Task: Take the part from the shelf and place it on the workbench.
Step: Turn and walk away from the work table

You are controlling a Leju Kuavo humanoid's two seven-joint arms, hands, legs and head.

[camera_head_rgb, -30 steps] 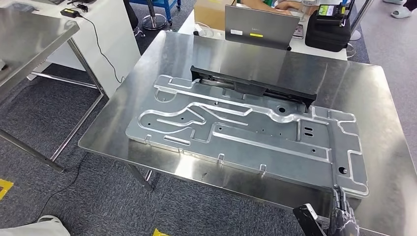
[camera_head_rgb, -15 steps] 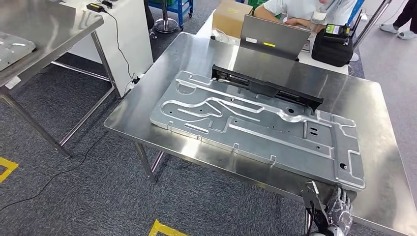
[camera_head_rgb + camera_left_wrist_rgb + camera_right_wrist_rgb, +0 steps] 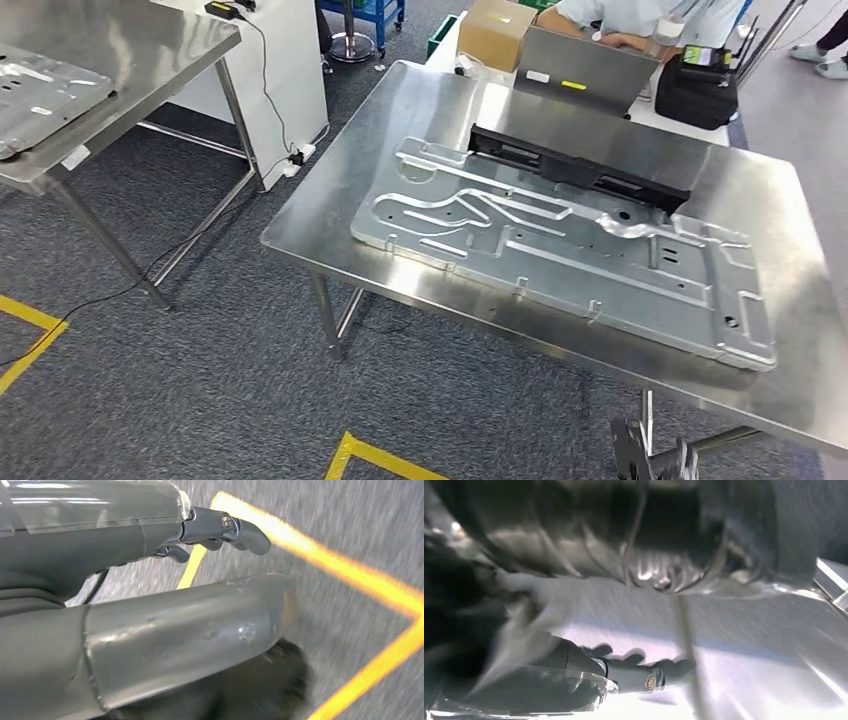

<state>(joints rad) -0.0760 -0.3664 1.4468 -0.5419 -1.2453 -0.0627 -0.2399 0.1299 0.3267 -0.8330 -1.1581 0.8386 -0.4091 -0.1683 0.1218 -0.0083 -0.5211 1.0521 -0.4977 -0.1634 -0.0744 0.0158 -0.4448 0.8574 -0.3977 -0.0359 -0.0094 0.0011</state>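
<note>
A large stamped silver metal plate (image 3: 560, 250) lies flat on the steel workbench (image 3: 450, 100), with a long black part (image 3: 575, 170) along its far edge. My right hand (image 3: 655, 458) hangs below the workbench's near edge, apart from both; in the right wrist view this hand (image 3: 624, 672) is blurred, its fingers stretched out with nothing in them. My left hand (image 3: 150, 605) hangs over grey carpet with its fingers (image 3: 235, 527) apart from the thumb and holds nothing. A second silver plate (image 3: 40, 90) lies on another steel table (image 3: 150, 50) at the far left.
A grey laptop (image 3: 585, 70), a black bag (image 3: 710, 90) and a cardboard box (image 3: 495, 30) stand behind the workbench, where a person (image 3: 640, 20) sits. Yellow floor tape (image 3: 380, 460) marks the carpet. A cable (image 3: 200, 240) trails under the left table.
The camera has swung left: the workbench slid right in the picture and the left table with its plate came into view. My right hand sank toward the picture's lower edge.
</note>
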